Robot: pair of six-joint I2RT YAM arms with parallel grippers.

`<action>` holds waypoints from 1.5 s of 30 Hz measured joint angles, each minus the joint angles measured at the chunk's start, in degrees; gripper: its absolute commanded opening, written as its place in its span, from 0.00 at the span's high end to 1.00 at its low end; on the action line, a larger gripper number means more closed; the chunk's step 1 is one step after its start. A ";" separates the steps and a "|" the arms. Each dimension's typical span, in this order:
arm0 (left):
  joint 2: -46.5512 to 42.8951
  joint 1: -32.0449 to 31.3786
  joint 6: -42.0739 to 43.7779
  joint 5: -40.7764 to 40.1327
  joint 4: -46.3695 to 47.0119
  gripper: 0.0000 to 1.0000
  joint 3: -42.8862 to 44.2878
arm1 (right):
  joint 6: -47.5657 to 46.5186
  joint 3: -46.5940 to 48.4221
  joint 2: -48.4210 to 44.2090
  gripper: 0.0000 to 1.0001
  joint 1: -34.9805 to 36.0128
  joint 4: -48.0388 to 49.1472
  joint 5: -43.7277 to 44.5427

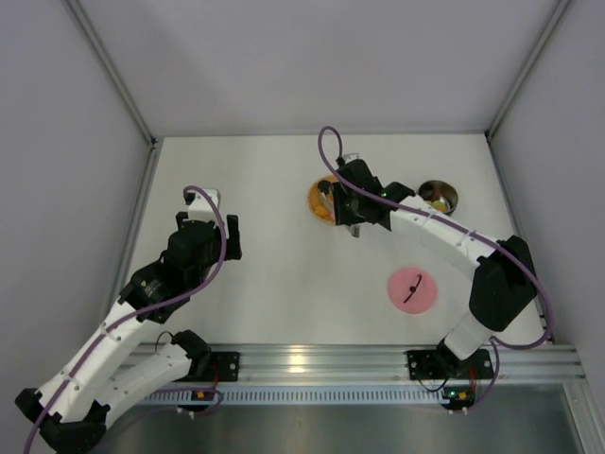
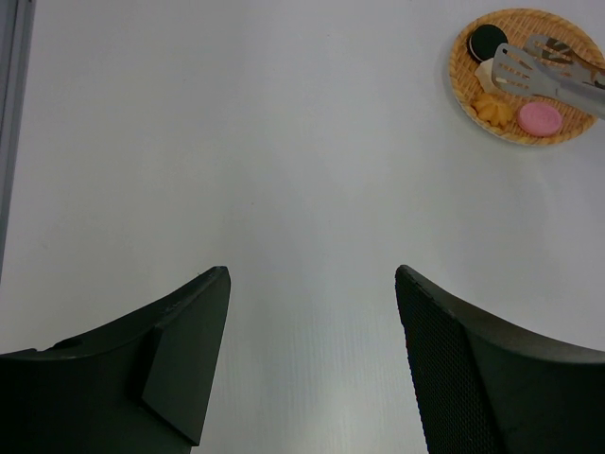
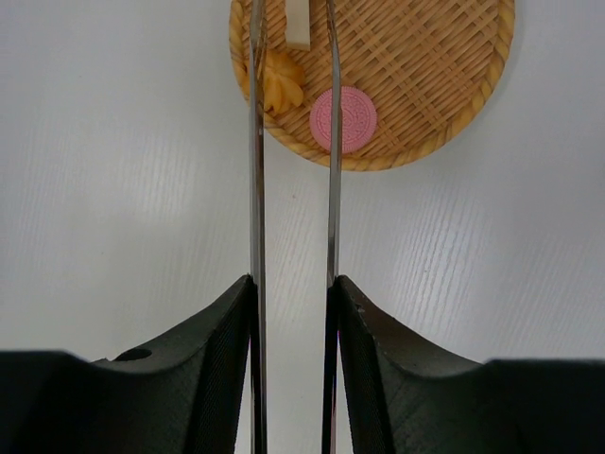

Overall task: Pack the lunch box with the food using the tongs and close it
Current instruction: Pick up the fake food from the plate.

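Observation:
My right gripper [image 3: 293, 279] is shut on the two thin silver arms of the tongs [image 3: 255, 189], which reach forward over the woven round mat [image 3: 425, 85]. Food lies on the mat: a pink round piece [image 3: 343, 119], a yellow-orange piece [image 3: 282, 85] and a pale piece [image 3: 298, 24] between the tong arms. The left wrist view also shows a dark round piece [image 2: 489, 40] beside the tong tips [image 2: 515, 68]. The steel lunch box [image 1: 439, 197] stands right of the mat, with something yellowish inside. My left gripper [image 2: 312, 270] hangs open over bare table, far left of the mat.
The pink disc lid [image 1: 413, 288] lies flat on the table in front of the lunch box, near my right arm's elbow [image 1: 501, 279]. White walls close the table on three sides, and a metal rail [image 1: 312, 359] runs along the near edge.

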 measured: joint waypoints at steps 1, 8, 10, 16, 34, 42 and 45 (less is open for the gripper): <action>0.00 0.00 0.00 0.00 0.00 0.24 0.00 | 0.02 0.35 0.26 0.61 0.02 0.04 0.13; 0.00 0.00 0.00 0.00 0.00 0.24 0.00 | 0.02 2.08 2.47 0.61 0.02 0.35 0.66; 0.00 0.00 0.00 0.00 0.00 0.24 0.00 | 0.00 2.49 3.41 0.61 0.02 0.31 0.70; 0.00 0.00 0.00 0.00 0.00 0.24 0.00 | 0.00 3.04 5.40 0.61 0.02 0.28 1.03; 0.00 0.00 0.00 0.00 -0.02 0.24 0.00 | -0.07 4.44 7.02 0.79 0.04 -0.20 3.17; -0.02 0.00 0.00 0.00 -0.02 0.24 0.00 | -0.11 4.37 -0.39 0.81 -0.37 -0.70 5.31; -0.02 0.00 0.00 0.02 0.00 0.24 0.00 | -0.04 2.32 -6.73 0.81 -1.64 -0.31 6.03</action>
